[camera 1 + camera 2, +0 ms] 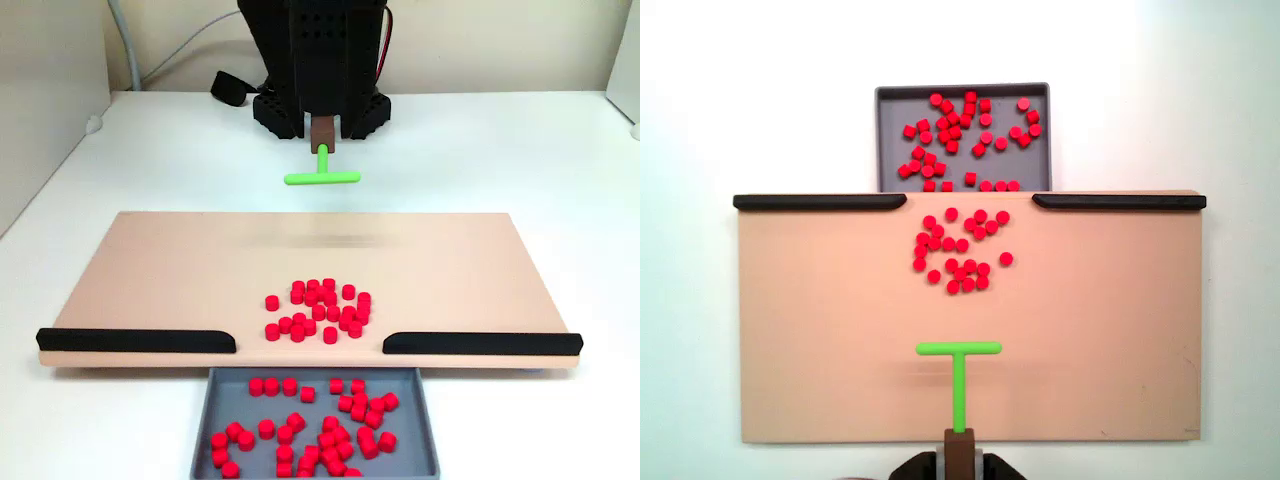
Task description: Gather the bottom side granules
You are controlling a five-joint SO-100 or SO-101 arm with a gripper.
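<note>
**Granules clustered near the gap, pusher poised behind them**

Granules (318,308), small bright-red cylinders, sit in a loose cluster on the tan board (150,270), around its middle and close to the edge that carries two black rails (135,340). Between those rails is an open gap, and just past it lies a grey tray (425,420) that already holds a scatter of the same red pellets. In the fixed view from the robot's side, the cluster (958,250) lies just short of the gap, with the tray (890,130) beyond it.

The gripper (960,440) carries a green T-shaped pusher (959,375) by its stem, crossbar forward; the fingers themselves are mostly hidden by the brown holder, so I cannot tell exactly how they clamp, though the tool is plainly fixed in them. In the view facing the robot, the pusher (322,175) appears lifted, well apart from the cluster, over the board's robot-side edge.

By my reading, the step in hand is the approach: the pusher is lined up behind the pile but has not met it. The next move probably calls for lowering the crossbar to the board surface, then sweeping straight toward the gap, keeping the bar centred so that granules at the cluster's flanks are not shed sideways against the rails.
</note>
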